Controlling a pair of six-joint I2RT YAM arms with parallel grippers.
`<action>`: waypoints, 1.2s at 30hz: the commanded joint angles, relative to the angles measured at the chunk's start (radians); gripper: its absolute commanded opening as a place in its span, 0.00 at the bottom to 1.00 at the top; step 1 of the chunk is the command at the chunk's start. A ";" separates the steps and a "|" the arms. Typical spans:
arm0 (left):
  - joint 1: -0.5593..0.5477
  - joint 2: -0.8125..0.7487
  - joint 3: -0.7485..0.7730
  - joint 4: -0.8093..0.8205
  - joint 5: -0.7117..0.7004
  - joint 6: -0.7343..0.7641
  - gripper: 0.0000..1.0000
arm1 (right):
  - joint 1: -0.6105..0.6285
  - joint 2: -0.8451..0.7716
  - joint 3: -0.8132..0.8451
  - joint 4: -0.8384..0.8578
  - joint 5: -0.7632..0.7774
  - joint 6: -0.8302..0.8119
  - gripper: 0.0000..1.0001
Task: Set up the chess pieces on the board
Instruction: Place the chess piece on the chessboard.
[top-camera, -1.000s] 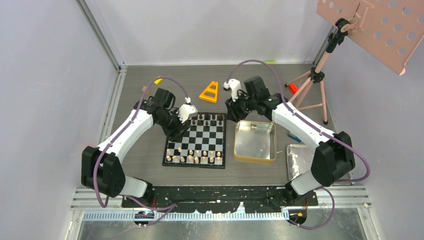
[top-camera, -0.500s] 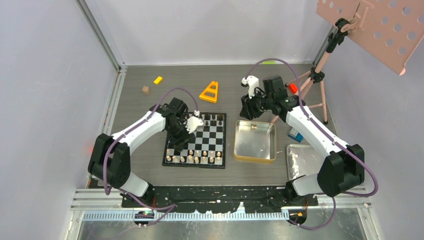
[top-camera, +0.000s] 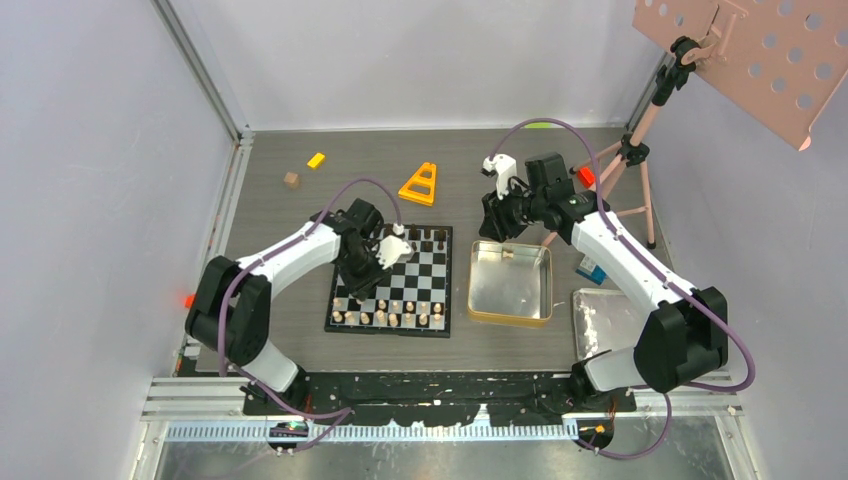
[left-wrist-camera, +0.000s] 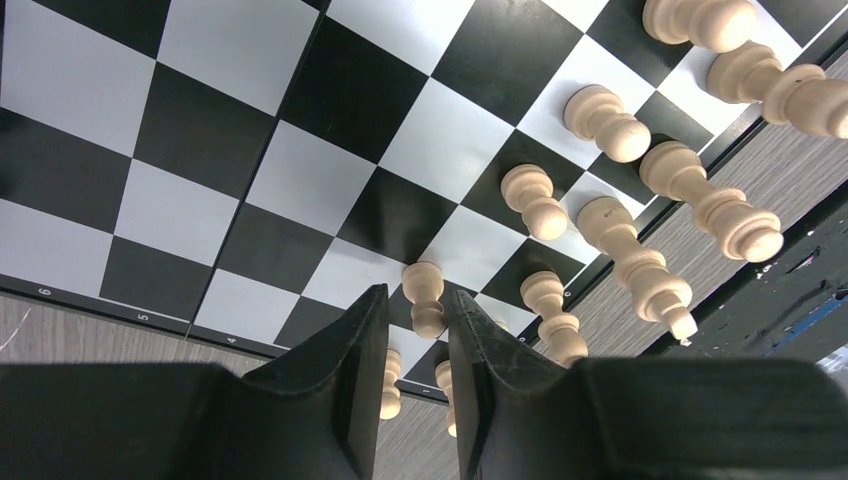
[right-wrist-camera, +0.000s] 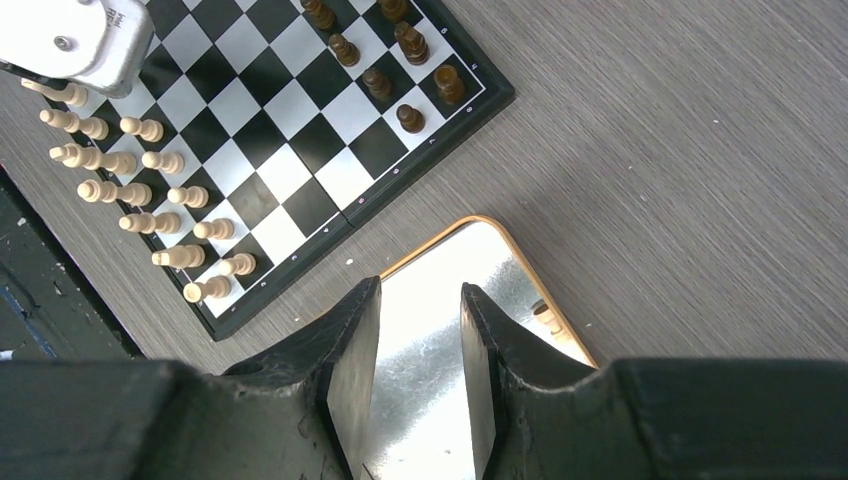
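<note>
Chess pieces (left-wrist-camera: 602, 118) partly behind left pincer (left-wrist-camera: 415, 300) — its hold on pale pawn (left-wrist-camera: 424, 288) unclear — right pincer (right-wrist-camera: 420, 295) spread.

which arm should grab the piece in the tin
Right: the right gripper hangs over the gold tin that holds the chess piece; the left gripper is at the board.

One board (top-camera: 415, 270), one tin (top-camera: 509, 321), one tray (top-camera: 600, 315), at least seven dark pieces (right-wrist-camera: 410, 118), at least twelve pale pieces (right-wrist-camera: 215, 228).
</note>
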 joint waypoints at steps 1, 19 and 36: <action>-0.007 0.007 -0.008 0.015 -0.007 -0.007 0.29 | -0.006 -0.014 -0.001 0.008 -0.025 -0.007 0.41; -0.011 -0.061 -0.073 -0.019 -0.027 -0.014 0.13 | -0.009 -0.004 -0.002 0.000 -0.043 -0.012 0.39; -0.011 -0.073 -0.092 -0.012 -0.058 -0.016 0.27 | -0.013 0.018 0.009 -0.043 -0.018 -0.040 0.40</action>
